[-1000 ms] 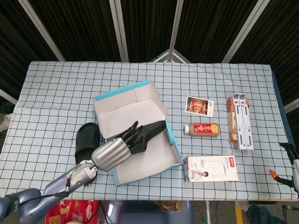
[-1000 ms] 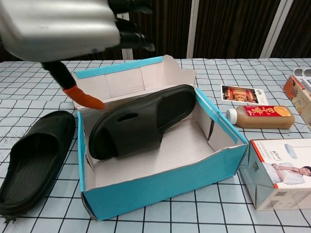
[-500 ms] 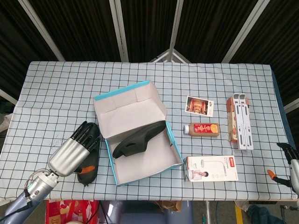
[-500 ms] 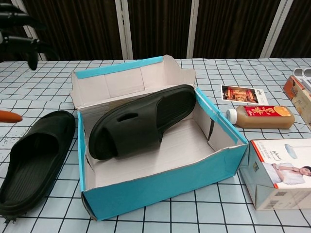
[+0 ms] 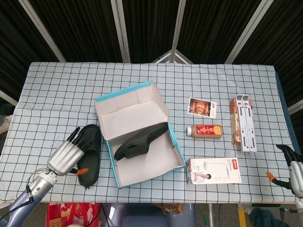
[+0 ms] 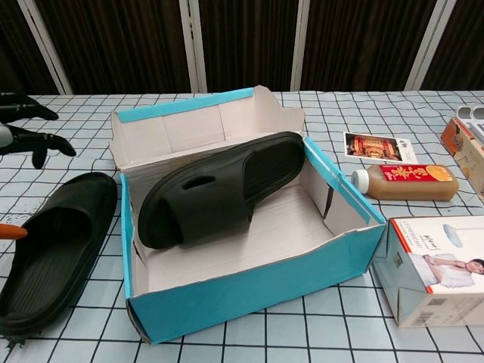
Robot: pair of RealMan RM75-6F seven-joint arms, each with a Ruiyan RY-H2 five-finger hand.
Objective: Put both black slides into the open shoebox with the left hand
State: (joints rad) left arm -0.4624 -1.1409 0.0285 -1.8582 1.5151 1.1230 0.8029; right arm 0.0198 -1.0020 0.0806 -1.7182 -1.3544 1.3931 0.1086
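one slide [image 5: 140, 140] propped diagonally in the shoebox [image 5: 176, 143], other slide [image 5: 88, 153] lengthwise near table's left-front edge, left hand [image 5: 67, 152] spread empty over it, right hand [image 5: 292, 166] state unclear

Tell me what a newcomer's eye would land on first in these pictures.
First the open shoebox at the table's middle, bright blue outside, with one black slide propped aslant inside it. Next the second black slide, on the checked cloth just left of the box, with the left hand over its outer edge, fingers spread and holding nothing.

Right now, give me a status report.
Left hand open above second slide on table. First slide in shoebox. Right hand idle, holding nothing. Nothing blocking.
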